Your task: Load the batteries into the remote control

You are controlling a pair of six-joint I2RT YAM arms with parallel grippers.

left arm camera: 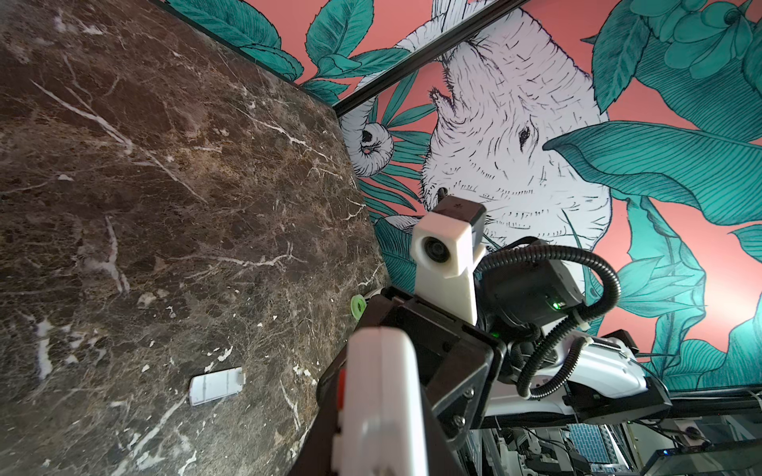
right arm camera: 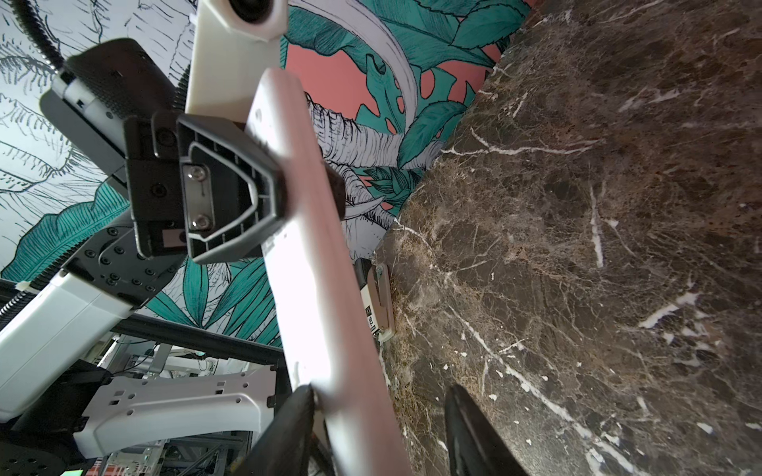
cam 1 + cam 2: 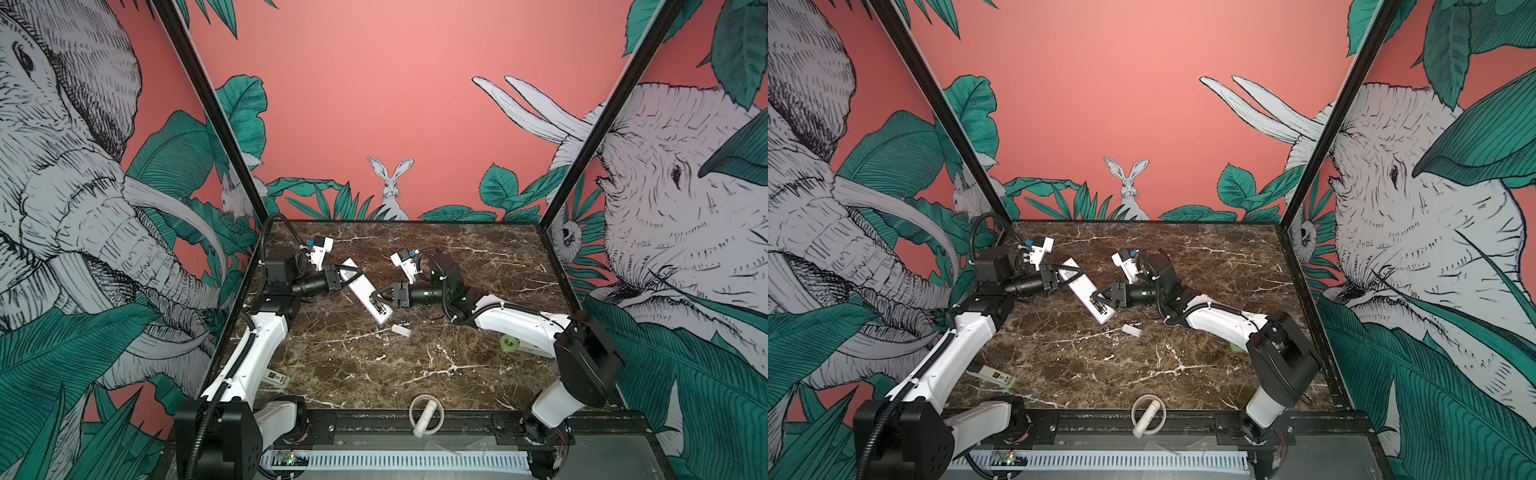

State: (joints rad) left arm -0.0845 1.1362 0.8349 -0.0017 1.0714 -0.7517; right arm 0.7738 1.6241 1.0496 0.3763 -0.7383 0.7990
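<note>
At the near left of the marble table (image 3: 415, 374), beside the left arm, lies a flat white pack (image 3: 277, 377). It has a black label with white characters that are too small to read in both top views and the right wrist view.

The left gripper (image 3: 353, 276) is clenched across the far part of the remote control (image 3: 363, 291), one finger on each long side. The remote control runs aslant from far left to near right, plain white back up. The right wrist view shows fine print on that back beside the finger, but it is illegible. At the near end the compartment is uncovered, and a dark battery (image 3: 379, 308) with yellowish marks sits inside it.

The right gripper (image 3: 375, 298) is at that same end, jaws released. In the right wrist view one finger touches the remote control's edge and the other stands apart from it.

Just nearer on the marble lies the small white cover (image 3: 401, 330). At the front edge is a white cylinder with a ring (image 3: 426, 415). Farther right, partly under the right arm, is a green tape roll (image 3: 509, 343).
</note>
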